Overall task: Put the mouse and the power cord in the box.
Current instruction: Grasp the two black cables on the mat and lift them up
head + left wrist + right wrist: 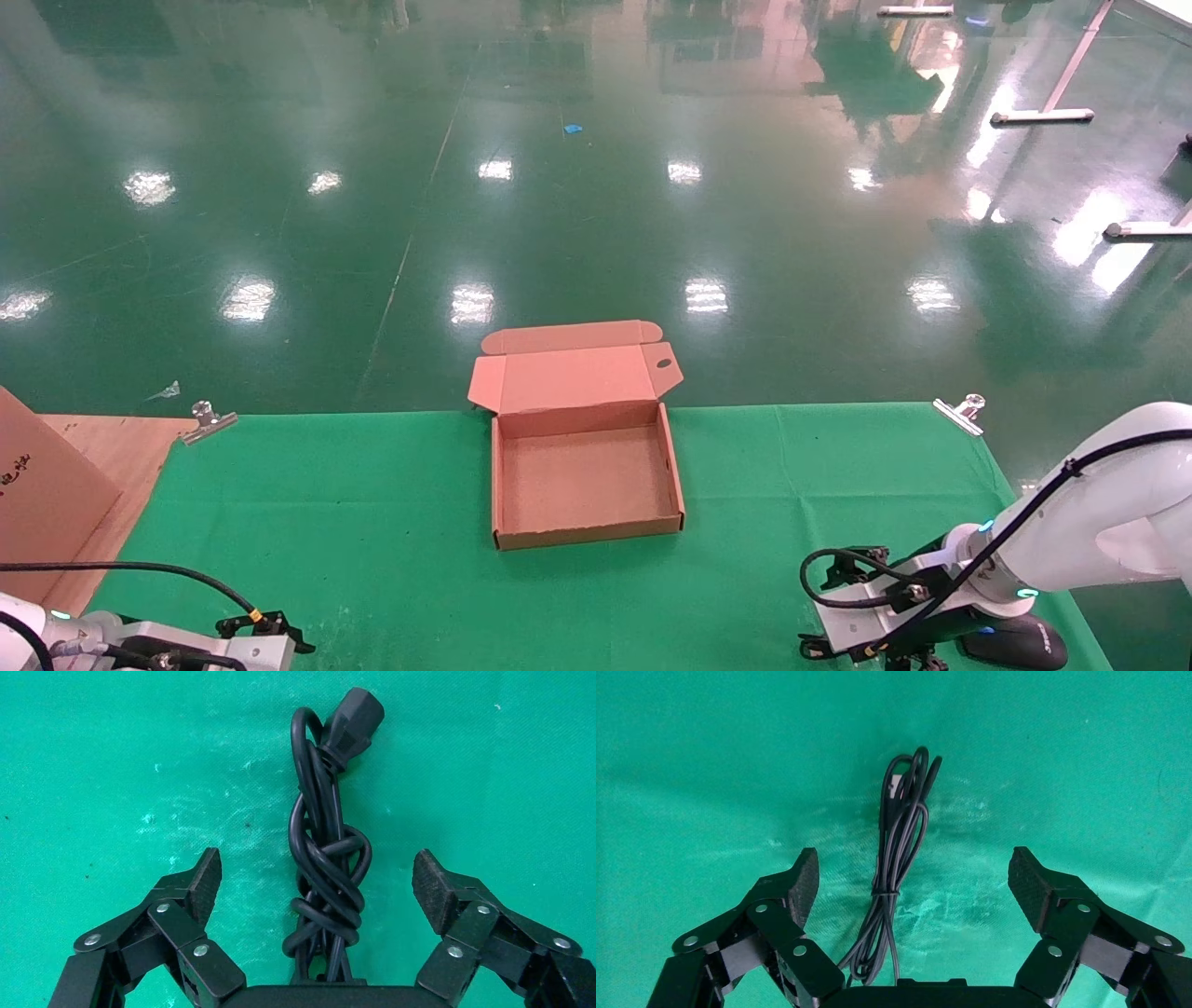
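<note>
Your box point(587, 485) sits lid-open at the middle of the bench point(372, 540), toward its far edge. The mouse point(1020, 641) lies at the near right corner, just beside the right end effector point(912, 881). The power cord point(327, 853) lies on the bench between the spread fingers of the left end effector point(316, 881), near left.

I can read almost nothing here. At the left edge of my head view, a large brown carton point(42, 494) carries small dark marks, too small to make out. Nothing else before me bears legible writing.
</note>
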`<act>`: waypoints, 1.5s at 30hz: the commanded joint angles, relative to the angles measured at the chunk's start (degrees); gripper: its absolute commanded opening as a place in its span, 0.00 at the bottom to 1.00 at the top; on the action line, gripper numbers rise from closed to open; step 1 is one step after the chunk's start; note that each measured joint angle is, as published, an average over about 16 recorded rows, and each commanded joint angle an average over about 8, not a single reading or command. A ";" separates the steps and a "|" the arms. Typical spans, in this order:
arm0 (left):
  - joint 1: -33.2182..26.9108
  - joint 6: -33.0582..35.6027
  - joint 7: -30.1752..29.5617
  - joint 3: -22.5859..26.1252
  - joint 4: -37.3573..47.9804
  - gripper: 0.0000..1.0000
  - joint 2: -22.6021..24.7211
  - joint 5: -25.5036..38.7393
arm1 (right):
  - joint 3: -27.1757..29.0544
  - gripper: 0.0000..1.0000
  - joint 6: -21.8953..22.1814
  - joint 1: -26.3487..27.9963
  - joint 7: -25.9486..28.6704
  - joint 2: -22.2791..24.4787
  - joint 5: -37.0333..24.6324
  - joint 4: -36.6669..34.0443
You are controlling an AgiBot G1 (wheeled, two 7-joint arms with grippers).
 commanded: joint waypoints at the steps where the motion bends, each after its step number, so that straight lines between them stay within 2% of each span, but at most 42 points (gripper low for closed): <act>1: -0.10 0.01 0.50 -0.06 0.60 0.00 0.12 -0.11 | 0.00 0.00 0.37 0.16 -0.50 -0.15 -0.01 -0.76; 33: -2.55 0.63 5.38 -0.58 7.56 0.00 1.81 -1.00 | 0.87 0.00 0.51 0.23 -3.35 0.10 1.22 -4.67; 39: -3.87 1.58 6.09 -0.57 8.40 0.00 1.53 -0.98 | 1.24 0.00 -0.79 1.29 -3.51 0.40 1.76 -4.70; 45: -7.93 3.93 6.54 -0.49 7.65 0.00 0.76 -0.79 | 2.01 0.00 -3.50 4.49 -3.53 0.44 2.87 -4.15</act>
